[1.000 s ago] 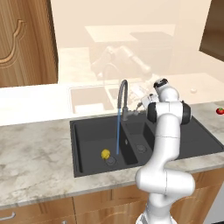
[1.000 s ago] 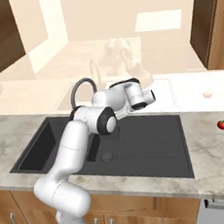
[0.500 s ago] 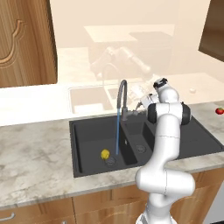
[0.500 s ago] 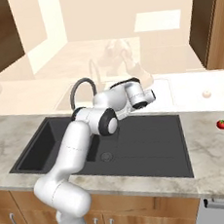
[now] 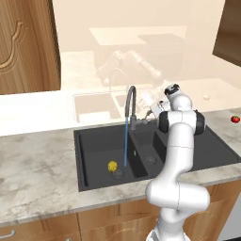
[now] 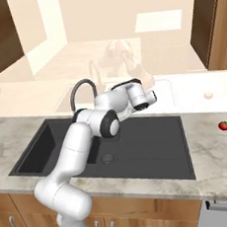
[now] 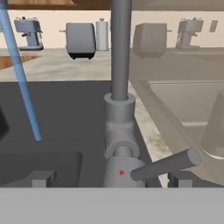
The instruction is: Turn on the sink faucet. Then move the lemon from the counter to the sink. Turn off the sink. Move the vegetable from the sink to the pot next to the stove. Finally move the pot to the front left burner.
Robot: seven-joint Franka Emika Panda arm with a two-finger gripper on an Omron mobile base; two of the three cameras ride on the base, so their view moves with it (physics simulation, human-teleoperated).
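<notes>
The dark grey sink faucet (image 5: 130, 104) stands behind the black sink (image 5: 94, 139), and a blue stream of water (image 5: 125, 143) runs from it into the left basin. The yellow lemon (image 5: 112, 165) lies in that basin beside the drain. My gripper (image 5: 150, 110) hovers just right of the faucet's base. In the hand view my gripper (image 7: 111, 179) is open, its fingertips (image 7: 42, 178) on either side of the faucet body (image 7: 119, 114). The side lever (image 7: 168, 164) juts out above the right tip. The pot and the stove are out of view.
A small red tomato (image 5: 235, 119) sits on the marbled counter (image 5: 37, 174) at the far right, with its pale reflection in the glossy wall behind it. My white arm (image 5: 179, 155) rises over the right basin. Wooden cabinets hang at the upper left and right.
</notes>
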